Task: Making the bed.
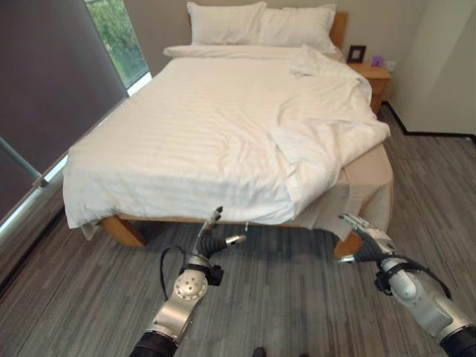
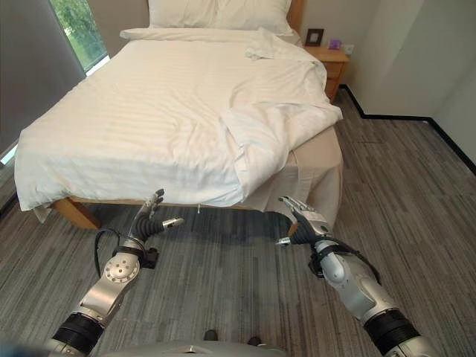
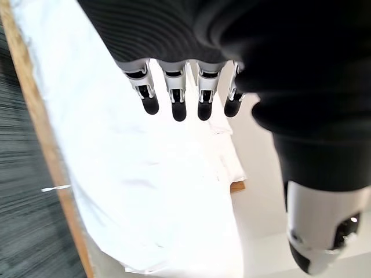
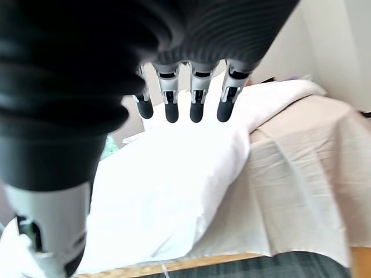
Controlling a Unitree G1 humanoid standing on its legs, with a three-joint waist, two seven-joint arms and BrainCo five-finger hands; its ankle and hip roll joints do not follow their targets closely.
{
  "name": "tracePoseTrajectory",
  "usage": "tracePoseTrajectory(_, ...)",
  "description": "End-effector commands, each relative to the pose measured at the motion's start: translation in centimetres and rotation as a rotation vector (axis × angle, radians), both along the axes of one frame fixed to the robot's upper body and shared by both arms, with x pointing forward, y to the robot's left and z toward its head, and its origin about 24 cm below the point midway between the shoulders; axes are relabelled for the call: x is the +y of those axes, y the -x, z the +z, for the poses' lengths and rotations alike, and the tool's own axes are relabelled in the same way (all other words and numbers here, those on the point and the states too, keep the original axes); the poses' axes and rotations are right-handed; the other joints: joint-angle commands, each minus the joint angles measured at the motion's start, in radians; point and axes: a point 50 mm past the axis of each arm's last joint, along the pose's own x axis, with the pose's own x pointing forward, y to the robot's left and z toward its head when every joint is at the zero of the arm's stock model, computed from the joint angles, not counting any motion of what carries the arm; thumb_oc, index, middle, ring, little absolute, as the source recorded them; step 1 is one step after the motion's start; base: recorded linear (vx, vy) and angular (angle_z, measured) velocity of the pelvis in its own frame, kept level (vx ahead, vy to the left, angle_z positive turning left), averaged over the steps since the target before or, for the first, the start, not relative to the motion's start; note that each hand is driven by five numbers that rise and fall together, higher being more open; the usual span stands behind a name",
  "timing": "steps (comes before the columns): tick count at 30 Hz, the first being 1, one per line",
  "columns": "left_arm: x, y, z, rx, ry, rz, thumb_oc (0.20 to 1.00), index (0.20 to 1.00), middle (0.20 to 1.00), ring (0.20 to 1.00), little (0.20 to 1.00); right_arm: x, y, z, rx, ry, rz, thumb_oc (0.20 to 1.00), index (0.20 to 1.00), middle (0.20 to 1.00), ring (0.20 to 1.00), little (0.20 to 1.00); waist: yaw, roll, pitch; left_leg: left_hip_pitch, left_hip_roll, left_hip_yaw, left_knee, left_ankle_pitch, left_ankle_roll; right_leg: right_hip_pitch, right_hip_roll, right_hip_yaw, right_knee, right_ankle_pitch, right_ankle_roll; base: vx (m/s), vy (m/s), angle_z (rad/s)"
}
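Both hands hang empty over the floor at the foot of the bed, left hand (image 1: 212,238) and right hand (image 1: 364,239) with fingers loosely extended, gripping nothing. Just past them the white duvet (image 1: 208,134) covers most of the bed, but its right corner is flipped back into a rumpled fold (image 1: 312,152), baring the beige sheet (image 1: 368,186). I'd pinch that folded edge with the right hand and pull it towards the foot corner, keeping it low so it doesn't drag the smooth side near the pillows (image 1: 260,24).
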Motion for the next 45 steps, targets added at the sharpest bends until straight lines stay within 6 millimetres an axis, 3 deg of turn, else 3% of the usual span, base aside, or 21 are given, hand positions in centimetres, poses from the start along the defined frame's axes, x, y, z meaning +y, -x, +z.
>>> tracePoseTrajectory(1, 0.2, -0.9, 1.3, -0.083, -0.032, -0.021, 1.000, 1.000, 1.000, 1.000, 1.000, 0.4, -1.0, 2.3, -0.098, -0.057, 0.019, 1.000, 1.000, 1.000, 1.000, 1.000, 0.005, -0.031, -0.008, 0.038, 0.023, -0.109, 0.005, -0.050, -0.065, 0.025, -0.048, -0.014, 0.043, -0.026, 0.076, 0.00, 0.000, 0.00)
tracePoseTrajectory(6, 0.3, 0.0, 0.1, -0.027, -0.023, -0.012, 1.000, 1.000, 1.000, 1.000, 1.000, 0.7, 0.0, 1.3, -0.055, -0.184, -0.020, 1.000, 1.000, 1.000, 1.000, 1.000, 0.003, -0.032, -0.008, 0.040, 0.025, -0.108, 0.005, -0.054, -0.062, 0.030, -0.049, -0.015, 0.041, -0.034, 0.074, 0.05, 0.012, -0.03)
tracePoseTrajectory(9, 0.4, 0.1, 0.1, -0.025, 0.009, 0.003, 1.000, 1.000, 1.000, 1.000, 1.000, 0.8, 0.0, 1.3, -0.064, -0.230, -0.046, 1.000, 1.000, 1.000, 1.000, 1.000, 0.003, -0.027, 0.018, 0.044, 0.037, -0.087, 0.005, -0.060, -0.044, -0.035, -0.048, -0.007, 0.167, -0.054, 0.080, -0.04, 0.020, -0.09)
tracePoseTrajectory(11, 0.6, 0.1, 0.5, -0.038, 0.012, 0.009, 1.000, 1.000, 1.000, 1.000, 1.000, 1.1, -0.1, 1.1, -0.057, -0.224, -0.036, 1.000, 1.000, 1.000, 1.000, 1.000, 0.001, -0.014, 0.062, 0.055, 0.042, -0.055, 0.005, -0.070, -0.023, -0.178, -0.086, -0.014, 0.429, 0.044, 0.170, -0.06, 0.056, -0.36)
tracePoseTrajectory(13, 0.4, 0.0, 0.4, -0.035, 0.010, 0.003, 1.000, 1.000, 1.000, 1.000, 1.000, 1.3, -0.2, 1.2, -0.057, -0.215, -0.029, 1.000, 1.000, 1.000, 1.000, 1.000, -0.004, -0.005, 0.075, 0.068, 0.045, -0.046, 0.005, -0.077, -0.020, -0.220, -0.102, -0.016, 0.500, 0.074, 0.195, 0.08, 0.012, -0.52)
tracePoseTrajectory(15, 0.4, 0.0, 0.2, -0.026, 0.003, -0.003, 1.000, 1.000, 1.000, 1.000, 1.000, 1.2, -0.1, 1.0, -0.046, -0.228, -0.041, 1.000, 1.000, 1.000, 1.000, 1.000, -0.017, 0.008, 0.086, 0.089, 0.061, -0.044, 0.005, -0.091, -0.028, -0.265, -0.134, -0.054, 0.515, 0.075, 0.185, 0.19, -0.087, -0.33)
tracePoseTrajectory(17, 0.3, 0.0, 0.2, -0.030, 0.009, -0.011, 1.000, 1.000, 1.000, 1.000, 1.000, 1.1, 0.3, 0.7, -0.034, -0.260, -0.062, 1.000, 1.000, 1.000, 1.000, 1.000, -0.033, 0.006, 0.093, 0.109, 0.085, -0.032, 0.005, -0.113, -0.059, -0.288, -0.166, -0.103, 0.334, 0.044, 0.149, 0.25, -0.229, -0.10)
tracePoseTrajectory(22, 0.4, -0.2, 0.2, -0.029, -0.007, -0.008, 1.000, 1.000, 1.000, 1.000, 1.000, 1.0, 0.6, 0.5, -0.029, -0.266, -0.071, 1.000, 1.000, 1.000, 1.000, 1.000, -0.046, -0.002, 0.082, 0.157, 0.136, -0.037, 0.005, -0.151, -0.098, -0.249, -0.125, -0.075, 0.133, 0.074, 0.134, 0.31, -0.267, -0.09)
tracePoseTrajectory(23, 0.4, 0.1, -0.3, -0.012, -0.004, 0.002, 1.000, 1.000, 1.000, 1.000, 1.000, 1.1, 1.0, 0.0, -0.006, -0.265, -0.064, 1.000, 1.000, 1.000, 1.000, 1.000, -0.041, -0.005, 0.065, 0.185, 0.184, -0.025, 0.046, -0.112, -0.113, -0.209, -0.092, -0.052, 0.104, 0.070, 0.113, 0.25, -0.204, 0.03)
tracePoseTrajectory(24, 0.4, 0.1, -0.3, -0.012, -0.004, 0.002, 1.000, 1.000, 1.000, 1.000, 1.000, 1.1, 1.0, 0.0, -0.006, -0.265, -0.064, 1.000, 1.000, 1.000, 1.000, 1.000, -0.041, -0.004, 0.066, 0.186, 0.185, -0.024, 0.046, -0.113, -0.113, -0.207, -0.091, -0.052, 0.103, 0.070, 0.112, 0.41, -0.375, -0.01)
tracePoseTrajectory(25, 0.2, 0.2, -0.5, -0.006, 0.024, 0.007, 1.000, 1.000, 1.000, 1.000, 1.000, 1.1, 1.0, 0.1, -0.009, -0.273, -0.051, 1.000, 1.000, 1.000, 1.000, 1.000, -0.030, -0.001, 0.071, 0.120, 0.203, -0.012, 0.244, -0.028, -0.137, -0.138, -0.054, -0.057, 0.059, 0.057, 0.082, 0.23, -0.306, -0.06)
tracePoseTrajectory(27, -0.2, -0.1, 0.0, -0.024, 0.049, 0.003, 1.000, 1.000, 1.000, 1.000, 1.000, 1.1, 0.7, 0.5, -0.019, -0.292, -0.040, 1.000, 1.000, 1.000, 1.000, 1.000, 0.001, -0.034, 0.107, -0.025, 0.179, -0.048, 0.504, 0.080, -0.129, -0.078, -0.056, -0.063, 0.030, 0.050, 0.042, 0.17, -0.322, -0.18)
tracePoseTrajectory(29, -0.7, -0.7, 1.0, -0.071, 0.061, -0.012, 1.000, 1.000, 1.000, 1.000, 1.000, 1.2, 0.2, 1.3, -0.042, -0.288, -0.018, 1.000, 1.000, 1.000, 1.000, 1.000, 0.023, -0.058, 0.151, -0.129, 0.154, -0.035, 0.643, 0.064, -0.104, -0.036, -0.064, -0.074, 0.016, 0.025, 0.020, 0.14, -0.248, -0.91)
tracePoseTrajectory(32, -0.8, -0.9, 1.4, -0.086, 0.066, -0.019, 1.000, 1.000, 1.000, 1.000, 1.000, 1.2, 0.0, 1.3, -0.041, -0.281, -0.019, 1.000, 1.000, 1.000, 1.000, 1.000, 0.031, -0.056, 0.158, -0.166, 0.146, -0.019, 0.653, 0.041, -0.103, -0.025, -0.065, -0.067, 0.016, 0.012, 0.023, 0.16, -0.090, -0.38)
tracePoseTrajectory(34, -1.1, -0.9, 1.6, -0.100, 0.084, -0.023, 1.000, 1.000, 1.000, 1.000, 1.000, 1.2, -0.1, 1.3, -0.039, -0.264, -0.017, 1.000, 1.000, 1.000, 1.000, 1.000, 0.053, -0.054, 0.154, -0.266, 0.098, 0.040, 0.559, -0.008, -0.110, 0.005, -0.078, -0.062, 0.016, -0.022, 0.035, 0.46, -0.002, -0.05)
tracePoseTrajectory(35, -1.0, -0.9, 2.0, -0.116, 0.082, -0.019, 1.000, 1.000, 1.000, 1.000, 1.000, 1.2, 0.0, 1.3, -0.042, -0.257, -0.016, 1.000, 1.000, 1.000, 1.000, 1.000, 0.058, -0.042, 0.129, -0.261, 0.072, 0.120, 0.325, -0.007, -0.095, 0.018, -0.070, -0.072, 0.016, -0.044, 0.051, 0.49, 0.043, 0.05)
tracePoseTrajectory(36, -1.0, -0.9, 2.0, -0.116, 0.081, -0.019, 1.000, 1.000, 1.000, 1.000, 1.000, 1.2, 0.0, 1.3, -0.042, -0.257, -0.016, 1.000, 1.000, 1.000, 1.000, 1.000, 0.059, -0.044, 0.129, -0.258, 0.071, 0.122, 0.318, -0.003, -0.094, 0.018, -0.072, -0.071, 0.016, -0.044, 0.051, 0.45, 0.068, 0.24)
tracePoseTrajectory(38, -0.9, -0.6, 2.0, -0.118, 0.079, -0.008, 1.000, 1.000, 1.000, 1.000, 1.000, 1.3, 0.1, 0.8, -0.033, -0.241, -0.019, 1.000, 1.000, 1.000, 1.000, 1.000, 0.060, -0.021, 0.101, -0.252, 0.059, 0.231, 0.126, 0.073, -0.097, 0.065, -0.037, -0.081, 0.016, -0.083, 0.059, 0.44, 0.025, 0.21)
tracePoseTrajectory(40, -0.8, -0.7, 2.4, -0.138, 0.072, -0.003, 1.000, 1.000, 1.000, 1.000, 1.000, 1.5, -0.2, 1.0, -0.047, -0.212, -0.012, 1.000, 1.000, 1.000, 1.000, 1.000, 0.064, -0.016, 0.079, -0.240, 0.056, 0.287, 0.075, 0.116, -0.092, 0.111, -0.023, -0.091, 0.016, -0.107, 0.059, 0.50, 0.024, 0.57)
tracePoseTrajectory(43, -0.1, -0.5, 3.3, -0.188, 0.075, 0.035, 1.000, 1.000, 1.000, 1.000, 1.000, 2.2, 0.0, 0.3, -0.030, -0.218, -0.009, 1.000, 1.000, 1.000, 1.000, 1.000, 0.080, -0.037, 0.044, -0.168, 0.019, 0.221, 0.034, 0.073, -0.036, 0.129, -0.050, -0.115, 0.139, -0.130, 0.086, 0.49, 0.103, 0.22)
tracePoseTrajectory(45, 0.2, -0.7, 4.3, -0.232, 0.055, 0.035, 1.000, 1.000, 1.000, 1.000, 1.000, 2.5, 0.1, -0.2, -0.016, -0.223, -0.016, 1.000, 1.000, 1.000, 1.000, 1.000, 0.074, -0.049, 0.044, -0.115, 0.016, 0.226, 0.007, 0.046, -0.010, 0.032, -0.092, -0.120, 0.381, -0.030, 0.149, 0.42, 0.186, 0.02)
